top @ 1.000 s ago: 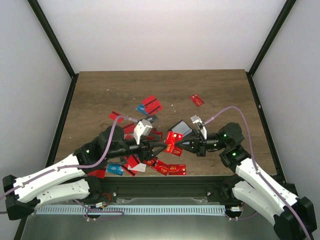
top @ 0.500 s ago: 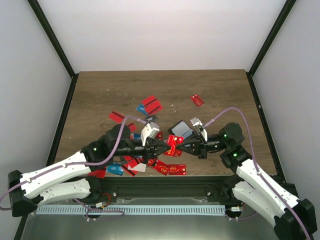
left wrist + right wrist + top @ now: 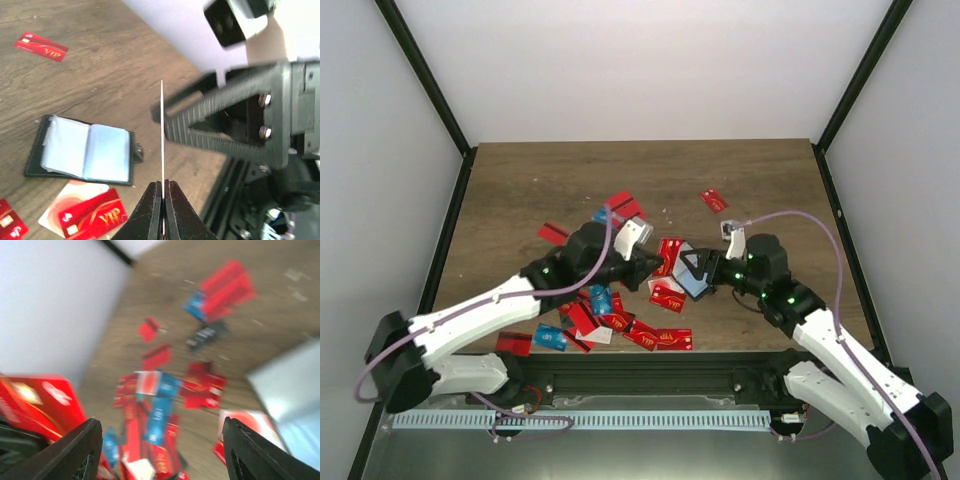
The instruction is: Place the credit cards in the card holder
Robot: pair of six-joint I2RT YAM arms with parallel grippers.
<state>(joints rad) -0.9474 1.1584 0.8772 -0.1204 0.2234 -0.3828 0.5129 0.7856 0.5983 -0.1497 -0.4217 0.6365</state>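
while left claw [image 3: 162,188] pinches one credit card [image 3: 162,132] edge-on | right claw [image 3: 161,442] wide, empty | card holder [image 3: 85,150] open

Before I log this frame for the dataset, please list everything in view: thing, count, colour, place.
loose thin plastic credit cards: many, mostly red, a few blue; scattered over the table's middle and near edge.
held red plastic credit card: one, red; pinched in the left tool.
fold-over card holder: one, black outside, greyish-blue pockets; lying open on the table near the tools.
wooden table: one, brown; under everything.
left tool: one, black; shut on the held card.
right tool: one, black; open, holding nothing.
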